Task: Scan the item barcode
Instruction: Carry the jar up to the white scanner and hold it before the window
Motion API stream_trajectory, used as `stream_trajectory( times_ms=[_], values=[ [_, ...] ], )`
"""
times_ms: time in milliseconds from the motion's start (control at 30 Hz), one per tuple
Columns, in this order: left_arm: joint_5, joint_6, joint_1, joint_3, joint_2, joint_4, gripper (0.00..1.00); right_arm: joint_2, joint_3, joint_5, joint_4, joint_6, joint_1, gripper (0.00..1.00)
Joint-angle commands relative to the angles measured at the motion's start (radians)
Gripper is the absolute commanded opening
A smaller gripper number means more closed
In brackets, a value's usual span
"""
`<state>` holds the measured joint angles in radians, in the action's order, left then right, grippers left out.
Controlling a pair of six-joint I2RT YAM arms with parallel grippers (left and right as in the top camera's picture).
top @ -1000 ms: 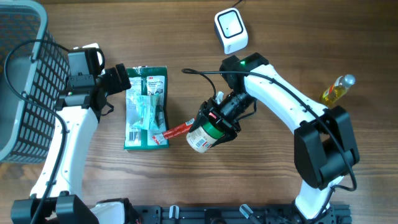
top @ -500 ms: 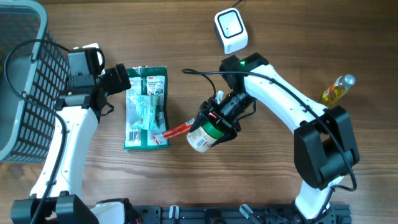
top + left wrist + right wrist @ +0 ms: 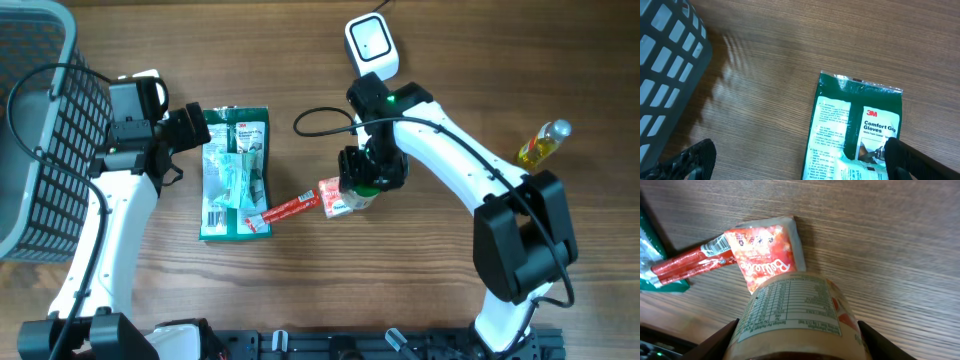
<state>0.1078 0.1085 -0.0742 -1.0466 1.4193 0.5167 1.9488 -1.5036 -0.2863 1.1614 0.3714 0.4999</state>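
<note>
Change since a second ago: my right arm has swung in toward the scanner (image 3: 371,48). It carried the jar (image 3: 800,315) out of its tilted lie higher up and to the left. A red-and-white sachet (image 3: 767,255), unseen before, now shows. My left arm has not shifted.

Item 1, right gripper (image 3: 797,342): jaws part-spread and clamped on the jar, one finger on each flank. The nutrition panel of the label faces my wrist camera.

Item 2, jar: between my right jaws, with the scanner beyond my right wrist and close to it.

Item 3, sachet: flat on the table (image 3: 450,300), just past the jar's far end. I cannot tell whether they touch.

Item 4, red stick packet (image 3: 690,262): beside the sachet, angling away to the left of my right jaws.

Item 5, left gripper (image 3: 800,165): jaws spread wide and gripping nothing.

Item 6, green glove packet (image 3: 855,130): flat on the table, ahead of my left jaws and toward the right finger.

Item 7, dark basket (image 3: 665,65): ahead and to the left of my left jaws.

Item 8, yellow bottle (image 3: 542,145): lying far out from my right jaws, past the elbow.
</note>
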Motion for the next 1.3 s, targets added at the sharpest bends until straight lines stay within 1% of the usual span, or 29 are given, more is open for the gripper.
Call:
stream_trajectory(
  times_ms=[0, 167, 267, 333, 400, 533, 600, 833, 867, 900, 967, 1100, 1267],
  values=[
    [0.006, -0.019, -0.006, -0.008, -0.011, -0.003, 1.0, 0.004, -0.159, 0.032, 0.056, -0.094, -0.032, 0.43],
    [0.006, -0.019, -0.006, -0.008, -0.011, -0.003, 1.0, 0.004, -0.482, 0.158, 0.235, -0.11, -0.066, 0.47],
    [0.006, -0.019, -0.006, -0.008, -0.011, -0.003, 1.0, 0.004, -0.586, 0.232, 0.269, -0.111, -0.066, 0.46],
    [0.006, -0.019, -0.006, -0.008, -0.011, -0.003, 1.0, 0.005, -0.594, 0.241, 0.233, -0.145, -0.066, 0.46],
    [0.006, -0.019, -0.006, -0.008, -0.011, -0.003, 1.0, 0.018, -0.588, 0.276, 0.187, -0.147, -0.066, 0.46],
    [0.006, -0.019, -0.006, -0.008, -0.011, -0.003, 1.0, 0.059, -0.582, 0.299, 0.042, -0.144, -0.071, 0.41],
    [0.006, -0.019, -0.006, -0.008, -0.011, -0.003, 1.0, 0.09, -0.582, 0.326, -0.057, -0.148, -0.077, 0.43],
    [0.006, -0.019, -0.006, -0.008, -0.011, -0.003, 1.0, 0.191, -0.582, 0.34, -0.273, -0.156, -0.112, 0.43],
    [0.006, -0.019, -0.006, -0.008, -0.011, -0.003, 1.0, 0.208, -0.582, 0.34, -0.305, -0.154, -0.12, 0.43],
    [0.006, -0.019, -0.006, -0.008, -0.011, -0.003, 1.0, 0.223, -0.582, 0.34, -0.332, -0.154, -0.126, 0.38],
    [0.006, -0.019, -0.006, -0.008, -0.011, -0.003, 1.0, 0.26, -0.582, 0.34, -0.404, -0.144, -0.135, 0.33],
    [0.006, -0.019, -0.006, -0.008, -0.011, -0.003, 1.0, 0.32, -0.582, 0.352, -0.516, -0.106, -0.142, 0.33],
    [0.006, -0.019, -0.006, -0.008, -0.011, -0.003, 1.0, 0.355, -0.582, 0.483, -0.621, -0.109, -0.142, 0.34]
  ],
)
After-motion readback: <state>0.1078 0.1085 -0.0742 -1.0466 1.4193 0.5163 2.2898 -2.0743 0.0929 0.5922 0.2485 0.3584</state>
